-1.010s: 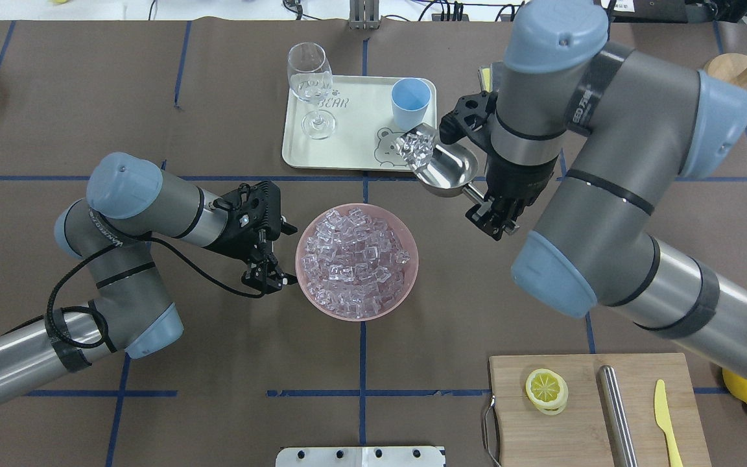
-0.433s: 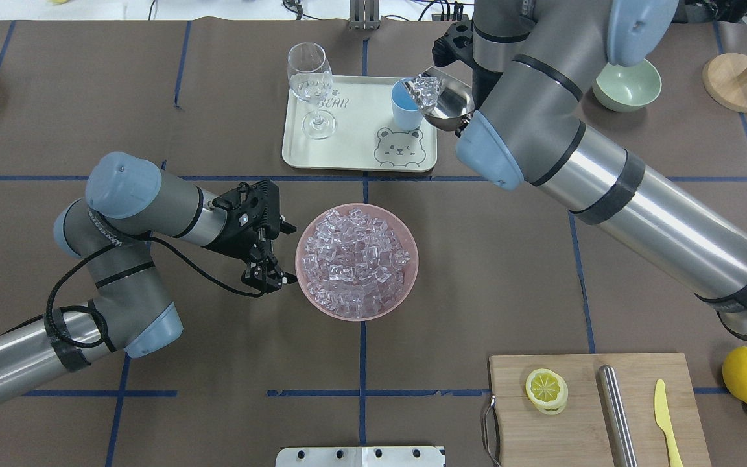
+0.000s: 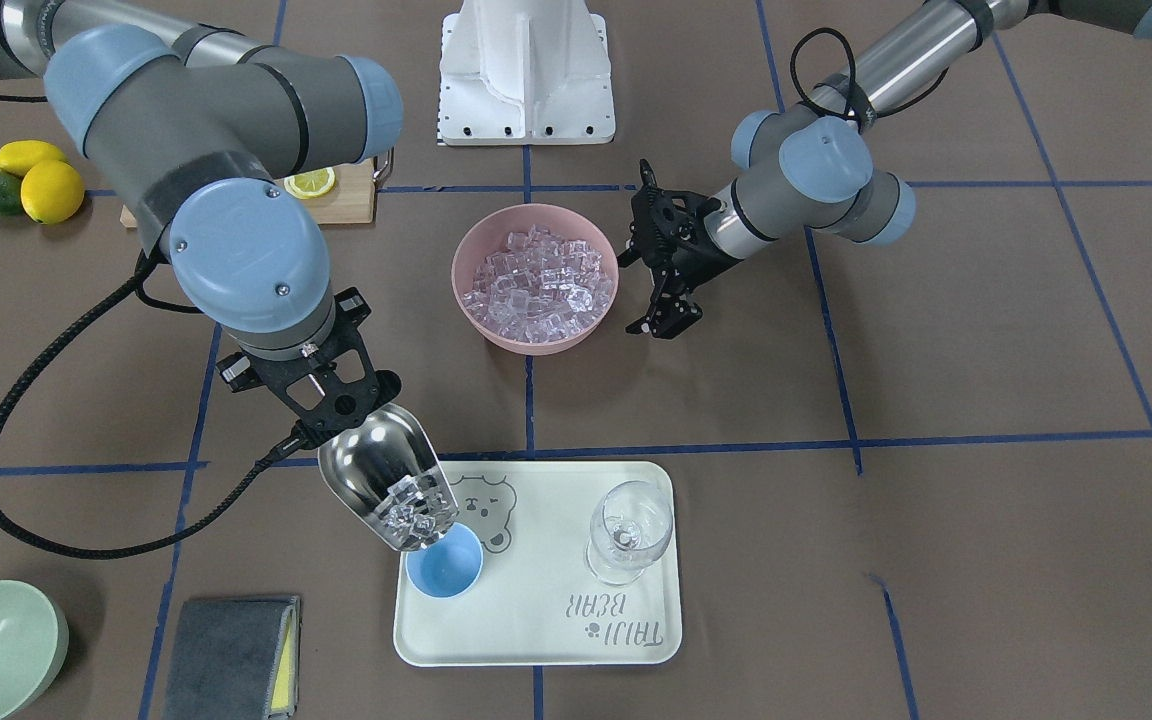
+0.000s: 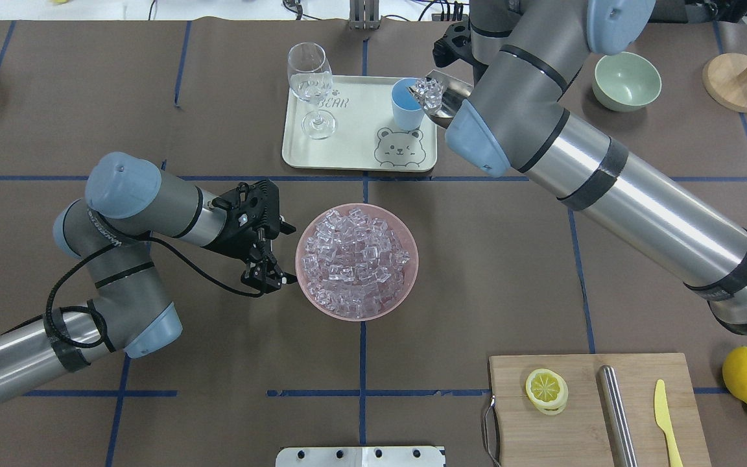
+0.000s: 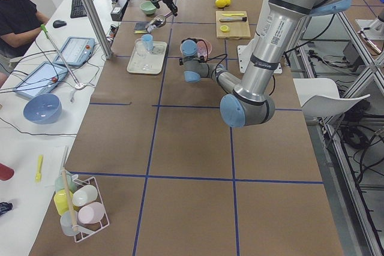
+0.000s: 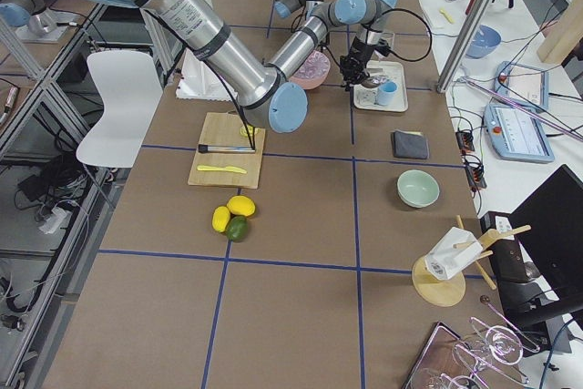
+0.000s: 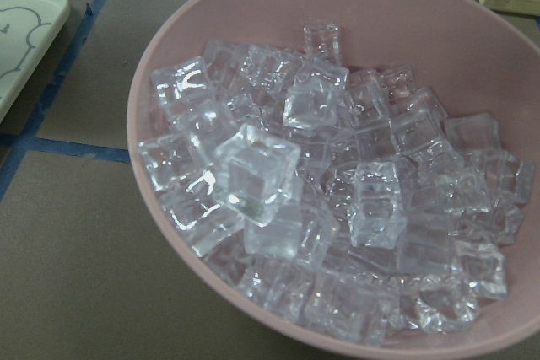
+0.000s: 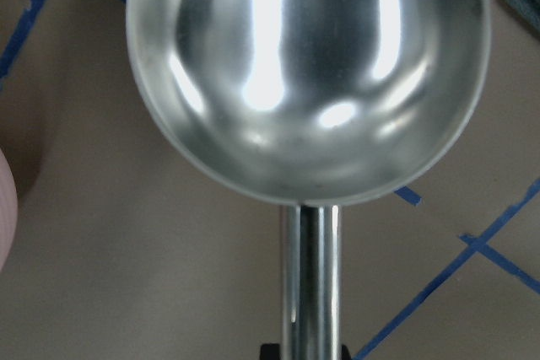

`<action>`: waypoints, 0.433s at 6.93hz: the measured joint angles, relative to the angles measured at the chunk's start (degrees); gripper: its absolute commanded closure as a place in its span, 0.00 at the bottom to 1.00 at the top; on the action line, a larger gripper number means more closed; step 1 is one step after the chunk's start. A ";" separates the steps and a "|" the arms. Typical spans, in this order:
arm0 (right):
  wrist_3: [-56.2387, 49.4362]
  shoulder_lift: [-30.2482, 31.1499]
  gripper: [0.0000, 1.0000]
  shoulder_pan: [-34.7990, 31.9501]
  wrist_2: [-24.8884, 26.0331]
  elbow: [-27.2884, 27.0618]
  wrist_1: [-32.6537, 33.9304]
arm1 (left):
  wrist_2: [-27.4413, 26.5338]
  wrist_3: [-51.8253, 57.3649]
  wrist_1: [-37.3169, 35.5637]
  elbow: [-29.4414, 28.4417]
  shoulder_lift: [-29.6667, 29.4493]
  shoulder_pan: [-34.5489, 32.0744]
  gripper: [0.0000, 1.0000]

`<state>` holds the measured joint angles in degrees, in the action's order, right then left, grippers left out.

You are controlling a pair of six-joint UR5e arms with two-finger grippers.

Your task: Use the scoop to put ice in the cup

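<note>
Scooping looks done, pouring left; right gripper (image 3: pixel 321 415) clamps the scoop (image 3: pixel 381 480) handle, ice (image 3: pixel 411 515) at its tipped lip over the cup (image 3: pixel 446 572) (inside looks empty) on the tray (image 3: pixel 536 640); left gripper (image 3: pixel 658 322) beside the pink bowl (image 3: pixel 457 270), opening unclear

Word "BEAR" printed on tray (image 4: pixel 354 133), tray at far edge of surface (image 4: pixel 509 272), middle. Second word beside it unclear. Tiny letters on left arm (image 4: pixel 105 231), too small to read.

The scoop (image 3: pixel 376 470) is gleaming mirror-silver, the cup (image 3: pixel 446 575) is showing pale blue, and the cream tray (image 3: pixel 516 645) is wearing a line-drawn bear. Clear ice (image 3: pixel 536 285) is glinting against a pink bowl (image 3: pixel 469 250).
</note>
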<state>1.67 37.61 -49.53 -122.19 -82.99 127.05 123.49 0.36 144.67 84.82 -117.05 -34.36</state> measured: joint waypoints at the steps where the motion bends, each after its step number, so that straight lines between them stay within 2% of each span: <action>1: -1.63 -2.14 1.00 0.10 1.39 2.68 1.71 | 0.00 -0.01 0.00 0.00 0.09 0.00 0.00; 3: -4.09 -4.40 1.00 0.29 3.20 6.15 3.73 | 0.00 0.07 0.00 -0.03 0.26 0.01 0.00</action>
<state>-2.43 33.22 -49.24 -118.98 -76.85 130.78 123.49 0.43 144.67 84.79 -116.80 -34.35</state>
